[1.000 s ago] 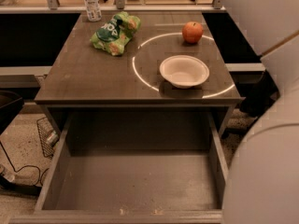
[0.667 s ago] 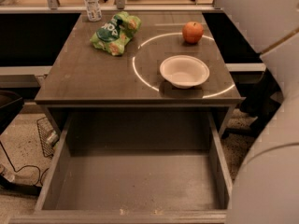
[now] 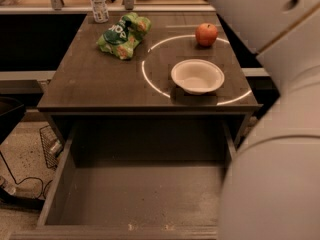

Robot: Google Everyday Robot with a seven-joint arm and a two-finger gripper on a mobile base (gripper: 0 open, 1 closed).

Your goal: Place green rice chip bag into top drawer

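Observation:
The green rice chip bag (image 3: pixel 123 34) lies crinkled on the far left of the table top (image 3: pixel 100 79), near a bottle. The top drawer (image 3: pixel 140 194) stands pulled open below the table's front edge, and its flat bottom is bare. Only the white arm (image 3: pixel 280 109) shows, filling the right side of the camera view. The gripper is out of view.
A white bowl (image 3: pixel 197 76) sits right of centre on the table. An orange-red round fruit (image 3: pixel 206 34) sits behind it. A clear bottle (image 3: pixel 98 3) stands at the far left edge. A wire basket (image 3: pixel 50 146) and cables lie on the floor to the left.
The view has not shifted. The white arm now fills more of the lower right. The objects on the table have not moved.

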